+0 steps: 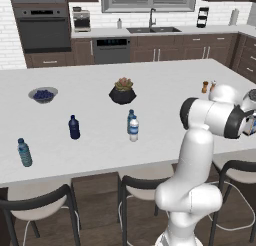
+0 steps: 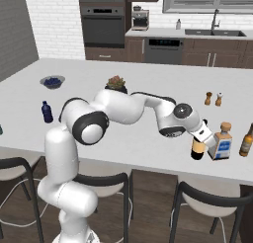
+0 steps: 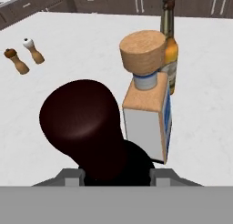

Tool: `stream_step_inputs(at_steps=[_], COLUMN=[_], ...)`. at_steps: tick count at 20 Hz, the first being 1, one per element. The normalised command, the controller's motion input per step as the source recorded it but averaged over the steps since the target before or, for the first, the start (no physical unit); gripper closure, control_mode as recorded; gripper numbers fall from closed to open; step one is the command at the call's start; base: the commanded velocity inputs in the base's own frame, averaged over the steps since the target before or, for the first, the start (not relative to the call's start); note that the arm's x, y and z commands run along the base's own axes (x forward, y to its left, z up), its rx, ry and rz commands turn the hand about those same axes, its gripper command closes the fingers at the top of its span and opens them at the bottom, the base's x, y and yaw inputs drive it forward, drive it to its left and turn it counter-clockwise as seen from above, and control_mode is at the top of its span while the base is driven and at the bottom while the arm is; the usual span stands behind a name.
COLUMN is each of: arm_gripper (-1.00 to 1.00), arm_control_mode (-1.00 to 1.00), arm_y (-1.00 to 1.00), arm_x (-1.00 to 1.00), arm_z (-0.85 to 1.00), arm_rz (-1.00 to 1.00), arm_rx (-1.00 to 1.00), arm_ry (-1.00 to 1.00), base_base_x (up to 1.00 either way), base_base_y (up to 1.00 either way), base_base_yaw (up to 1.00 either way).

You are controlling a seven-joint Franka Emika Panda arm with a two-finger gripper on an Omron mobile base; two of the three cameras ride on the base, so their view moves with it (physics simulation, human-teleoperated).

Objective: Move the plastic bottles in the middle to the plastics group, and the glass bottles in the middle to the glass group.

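From the hand camera I look straight down on the dark red foil top of the wine bottle (image 3: pixel 82 123), which sits between my fingers (image 3: pixel 116 176); they are wide apart, around the bottle below its neck. In the right base view the wine bottle (image 2: pixel 197 149) stands upright on the white worktop (image 2: pixel 148 79) near its front edge, under the gripper (image 2: pixel 201 136). Just beside it, nearly touching, stands a squat bottle (image 3: pixel 148 118) with a cork stopper and pale label, and right behind that a slim amber bottle (image 3: pixel 169 45). Farther back I see the salt and pepper shakers (image 3: pixel 25 54), well apart from these. Over to my left, in the left base view, two small water bottles (image 1: pixel 132 125) stand together mid-worktop, a dark blue bottle (image 1: pixel 74 127) to the left of them, and a bluish water bottle (image 1: pixel 24 152) near the far left edge.
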Motion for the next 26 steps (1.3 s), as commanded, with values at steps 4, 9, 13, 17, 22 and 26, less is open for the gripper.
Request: stream_step_inputs(at_steps=[4,9,13,17,22,26], arm_gripper=[1.00,1.00,1.00,1.00,1.00,1.00], arm_control_mode=[-1.00,-1.00,-1.00,-1.00,-1.00,-1.00], arm_y=[0.00,0.00,0.00,0.00,0.00,0.00], arm_x=[0.27,0.12,0.05,0.00,0.00,0.00], arm_z=[0.00,0.00,-0.05,-0.27,-0.28,-0.03], arm_rz=[-0.01,0.00,0.00,0.00,0.00,0.00], arm_rx=[0.00,0.00,0.00,0.00,0.00,0.00], arm_ry=[-0.01,0.00,0.00,0.00,0.00,0.00], base_base_x=[0.00,0.00,0.00,0.00,0.00,0.00], base_base_y=[0.00,0.00,0.00,0.00,0.00,0.00], base_base_yaw=[0.00,0.00,0.00,0.00,0.00,0.00])
